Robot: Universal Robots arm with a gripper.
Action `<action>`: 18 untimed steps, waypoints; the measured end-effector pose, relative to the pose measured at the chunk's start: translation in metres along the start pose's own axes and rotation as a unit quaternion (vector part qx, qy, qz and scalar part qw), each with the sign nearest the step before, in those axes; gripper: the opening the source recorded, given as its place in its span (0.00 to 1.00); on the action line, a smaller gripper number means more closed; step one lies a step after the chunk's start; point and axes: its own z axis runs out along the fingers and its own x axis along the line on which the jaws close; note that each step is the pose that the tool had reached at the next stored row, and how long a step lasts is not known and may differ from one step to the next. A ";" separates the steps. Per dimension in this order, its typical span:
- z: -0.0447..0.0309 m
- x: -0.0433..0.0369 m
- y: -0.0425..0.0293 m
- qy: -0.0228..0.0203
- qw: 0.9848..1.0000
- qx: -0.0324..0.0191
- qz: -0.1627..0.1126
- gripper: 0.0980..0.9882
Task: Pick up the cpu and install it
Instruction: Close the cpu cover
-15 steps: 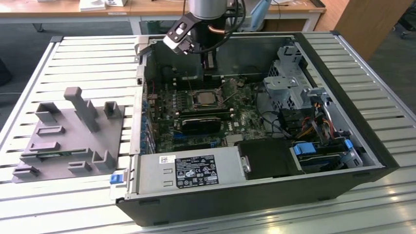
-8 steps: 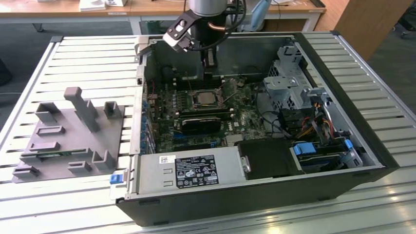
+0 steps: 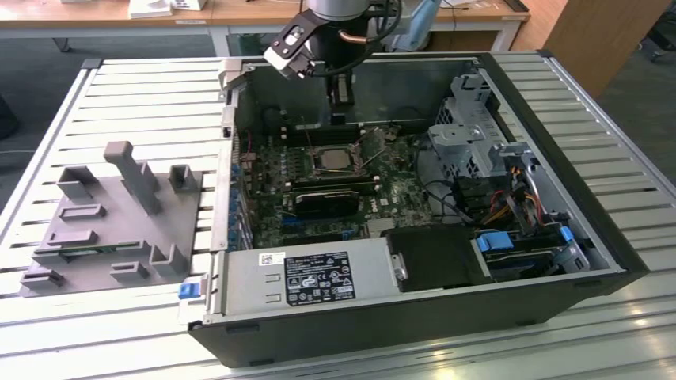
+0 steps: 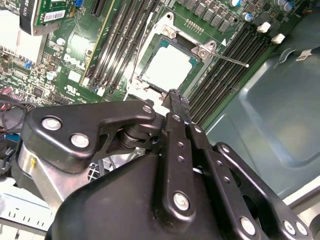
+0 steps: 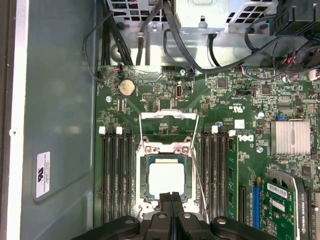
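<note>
The cpu (image 3: 336,161) (image 4: 167,67) (image 5: 167,180) lies flat inside the motherboard socket, its silvery top facing up. The socket's metal load plate (image 5: 168,122) is swung open beside it, and the thin lever (image 4: 230,59) stands free. In the exterior view my gripper (image 3: 340,117) hangs inside the open computer case (image 3: 591,229), above and slightly behind the socket. Both wrist views show its two black fingers pressed together, tips (image 4: 175,97) (image 5: 171,199) just off the chip's edge. Nothing sits between them.
Memory slots (image 5: 116,175) flank the socket on both sides. A black card (image 3: 332,198) and a grey power supply (image 3: 301,277) lie toward the case front, a drive cage (image 3: 476,119) and cables on the exterior view's right. A grey fixture (image 3: 116,214) sits outside the case.
</note>
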 end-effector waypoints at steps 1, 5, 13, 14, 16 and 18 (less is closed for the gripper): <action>0.0000 0.0000 0.0005 0.000 1.000 0.000 0.000 0.01; 0.0001 0.0001 0.0052 0.000 1.000 0.000 0.000 0.01; 0.0004 0.0001 0.0108 0.000 1.000 0.000 0.000 0.01; 0.0004 0.0001 0.0114 0.000 1.000 0.000 0.000 0.01; 0.0005 0.0001 0.0126 0.000 1.000 0.000 0.000 0.01; 0.0005 0.0001 0.0136 0.000 1.000 0.000 0.000 0.01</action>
